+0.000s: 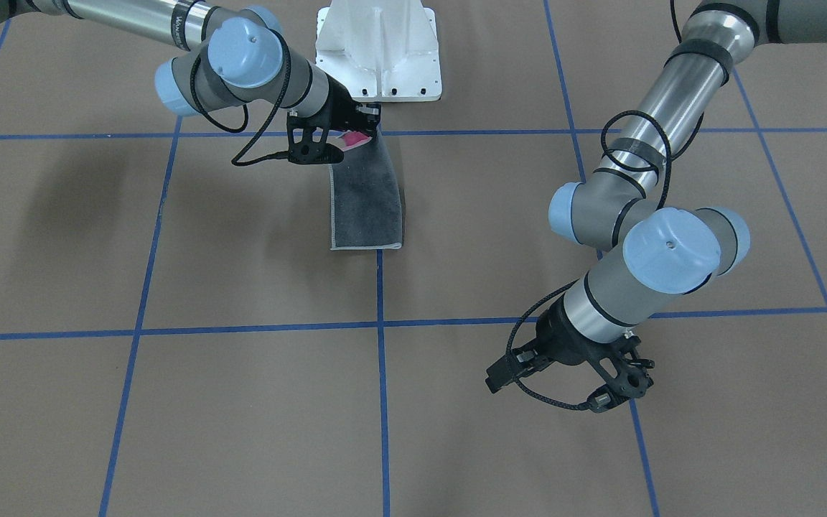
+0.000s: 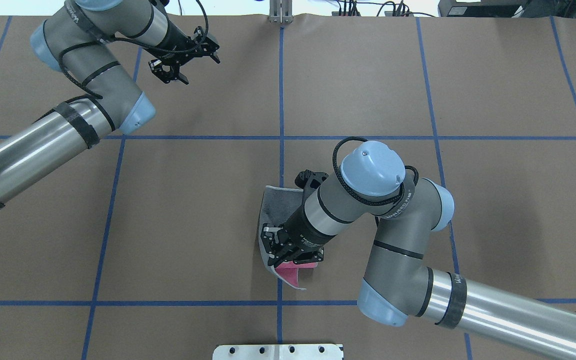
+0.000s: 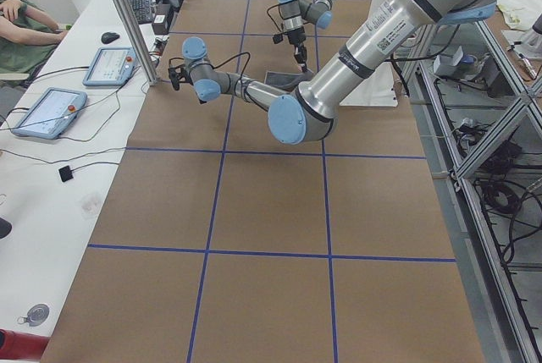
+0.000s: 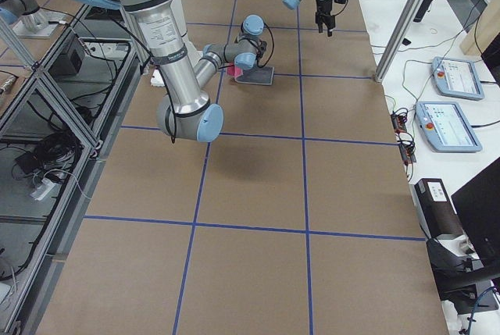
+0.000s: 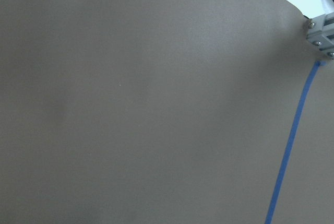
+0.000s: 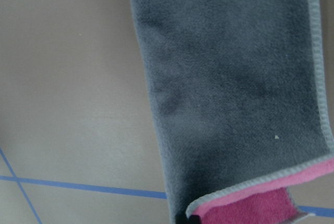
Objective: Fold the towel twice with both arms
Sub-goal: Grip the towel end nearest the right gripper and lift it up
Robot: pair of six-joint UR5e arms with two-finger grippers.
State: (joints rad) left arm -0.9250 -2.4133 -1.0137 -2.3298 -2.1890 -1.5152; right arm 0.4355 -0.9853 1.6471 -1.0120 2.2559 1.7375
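Nearest to the robot stands the white metal pedestal base (image 1: 377,57), on the brown paper-covered table (image 1: 241,251) that is marked with a grid of blue tape lines (image 1: 382,373).

Just in front of the base, the silver-grey right arm with light blue joint caps (image 2: 393,240) bends down to the small terry towel (image 1: 367,205). The towel is folded into a narrow strip, dark grey face up, with a pale grey stitched border. It lies over the centre tape line. Its farther end rests flat on the paper. The end toward the base is raised, and the pink face shows there. The black two-finger right gripper (image 2: 280,255) is clamped on this raised end.

Farther across the table, well apart from the towel, the left arm (image 2: 43,145) holds the left gripper (image 1: 501,377) above bare paper, and nothing is in it. Its fingers are apart.

Beyond the table's far edge, a person in a green top (image 3: 21,29) sits at a white desk with two tablet-like control panels (image 3: 106,65).
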